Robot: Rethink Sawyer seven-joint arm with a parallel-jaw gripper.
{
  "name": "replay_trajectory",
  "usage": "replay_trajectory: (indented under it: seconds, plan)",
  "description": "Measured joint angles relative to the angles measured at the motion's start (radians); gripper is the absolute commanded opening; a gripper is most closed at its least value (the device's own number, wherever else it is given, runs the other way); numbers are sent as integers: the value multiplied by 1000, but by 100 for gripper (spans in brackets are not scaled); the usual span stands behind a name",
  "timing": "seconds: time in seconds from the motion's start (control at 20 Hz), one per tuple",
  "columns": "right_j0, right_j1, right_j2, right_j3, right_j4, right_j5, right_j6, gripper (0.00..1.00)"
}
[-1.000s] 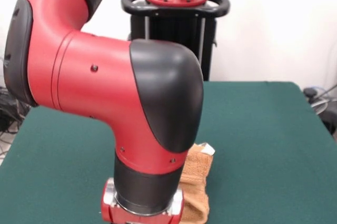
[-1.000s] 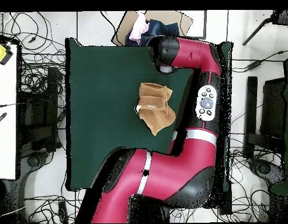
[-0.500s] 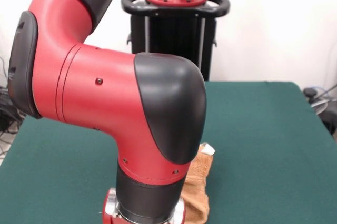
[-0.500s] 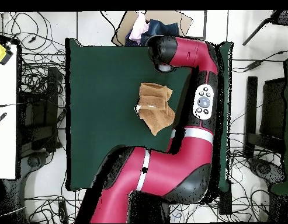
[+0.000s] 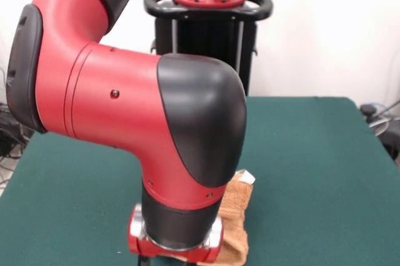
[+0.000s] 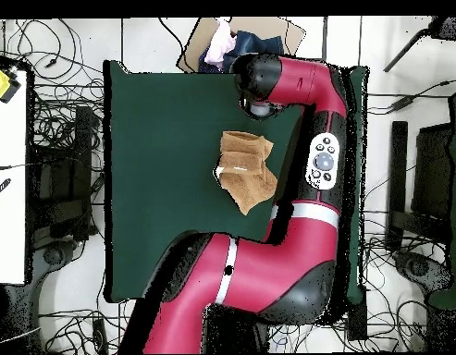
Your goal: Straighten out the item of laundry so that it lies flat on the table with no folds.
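While the towel point(image 6: 245, 170) lies crumpled on the table point(image 6: 157, 166), the gripper point(image 6: 259, 109) hovers just beside it; its jaw state can't be told.

No text, brand, number or sign can be read in either view. The small white tag point(image 5: 245, 177) on the towel point(image 5: 234, 216) is too small to show any lettering, and the button panel point(image 6: 323, 163) on the red arm point(image 5: 125, 110) shows only round markings, none legible.
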Motion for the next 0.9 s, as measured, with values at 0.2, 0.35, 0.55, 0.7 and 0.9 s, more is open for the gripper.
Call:
replay_trajectory:
  seconds: [0.2,0.35,0.55,0.7,0.9]
  plan:
    - [0,-19,0,0,0,93,0,100]
    - [1,-43,0,0,0,189,0,100]
    - [2,-55,0,-3,-1,256,0,100]
    - [3,-60,0,-16,-2,304,0,100]
    - [4,-60,0,-37,-5,334,0,100]
